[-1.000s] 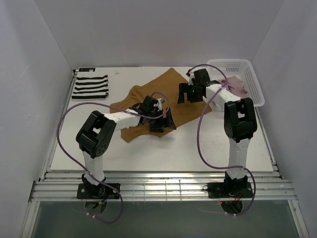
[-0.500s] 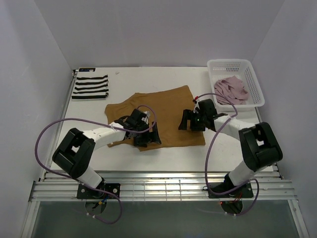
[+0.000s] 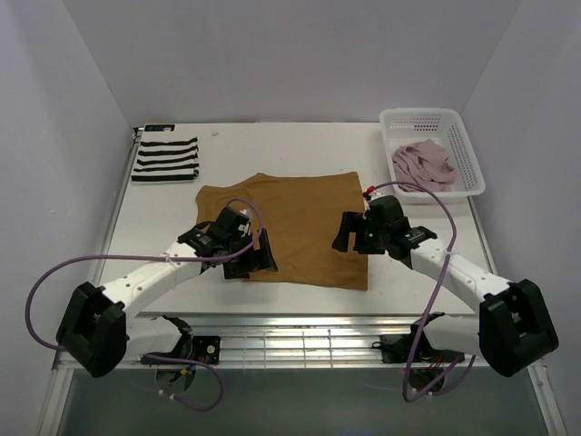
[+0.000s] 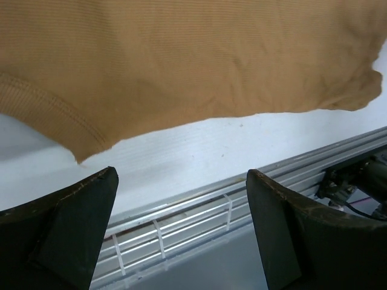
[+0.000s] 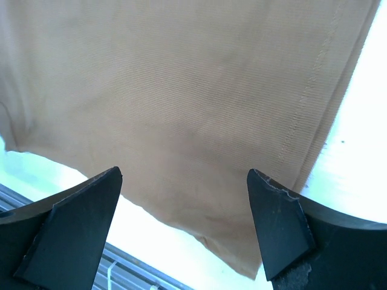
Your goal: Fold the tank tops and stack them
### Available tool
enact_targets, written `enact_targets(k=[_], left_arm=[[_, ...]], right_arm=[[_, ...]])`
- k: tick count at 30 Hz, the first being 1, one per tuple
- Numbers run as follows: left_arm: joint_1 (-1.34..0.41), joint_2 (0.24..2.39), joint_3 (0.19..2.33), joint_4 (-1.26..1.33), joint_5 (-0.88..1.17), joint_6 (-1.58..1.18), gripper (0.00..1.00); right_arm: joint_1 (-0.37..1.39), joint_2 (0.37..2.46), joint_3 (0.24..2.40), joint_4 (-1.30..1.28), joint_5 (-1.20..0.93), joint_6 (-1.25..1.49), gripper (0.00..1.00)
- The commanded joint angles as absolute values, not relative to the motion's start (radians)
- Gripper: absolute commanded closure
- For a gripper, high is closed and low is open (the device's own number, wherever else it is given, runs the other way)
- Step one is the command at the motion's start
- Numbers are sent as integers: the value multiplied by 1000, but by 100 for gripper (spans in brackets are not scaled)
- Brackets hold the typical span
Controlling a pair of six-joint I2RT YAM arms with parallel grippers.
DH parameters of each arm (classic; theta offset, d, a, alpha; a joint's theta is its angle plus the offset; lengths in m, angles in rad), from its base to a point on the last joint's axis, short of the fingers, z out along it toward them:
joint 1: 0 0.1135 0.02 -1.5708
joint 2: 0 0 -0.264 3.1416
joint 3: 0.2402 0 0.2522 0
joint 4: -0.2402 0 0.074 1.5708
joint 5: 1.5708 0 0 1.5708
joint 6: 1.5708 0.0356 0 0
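Observation:
The tan-brown tank top [image 3: 304,222] lies spread flat in the middle of the table. My left gripper [image 3: 252,259] hovers open at its near-left edge, holding nothing. In the left wrist view the tan top [image 4: 181,60] fills the upper part, and my left gripper [image 4: 181,172] is over bare table. My right gripper [image 3: 350,232] is open above the top's right side; the right wrist view shows the tan cloth [image 5: 181,90] and its near corner below my right gripper [image 5: 184,172]. The striped tank top [image 3: 165,159] lies folded at the back left. The pink tank top [image 3: 422,163] lies crumpled in the basket.
A white mesh basket [image 3: 427,116] stands at the back right corner. Metal rails [image 3: 300,341] run along the table's near edge, and they also show in the left wrist view as rails [image 4: 181,217]. White walls close in the left, right and back sides.
The tan top was bunched and tilted farther back; it now lies flat and closer to the front. Both arms have swung down toward the near edge, their jaws open throughout.

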State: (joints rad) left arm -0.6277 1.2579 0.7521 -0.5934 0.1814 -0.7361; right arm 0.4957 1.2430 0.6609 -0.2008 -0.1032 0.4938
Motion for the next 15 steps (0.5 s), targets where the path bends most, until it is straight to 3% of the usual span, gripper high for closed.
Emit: enact_targets(k=[1,5,15], left_arm=[[-626,1152,723,-684,141,-837,2],[-624,1082,658,-735,95,-1000,2],[-617,1126,600,-632,25,-1075,2]], right_arm=[[495,1152,710,-317,-55,454,10],[494,1040,644,-409,-64,506,10],[489,836,459,-442,-48,600,10]])
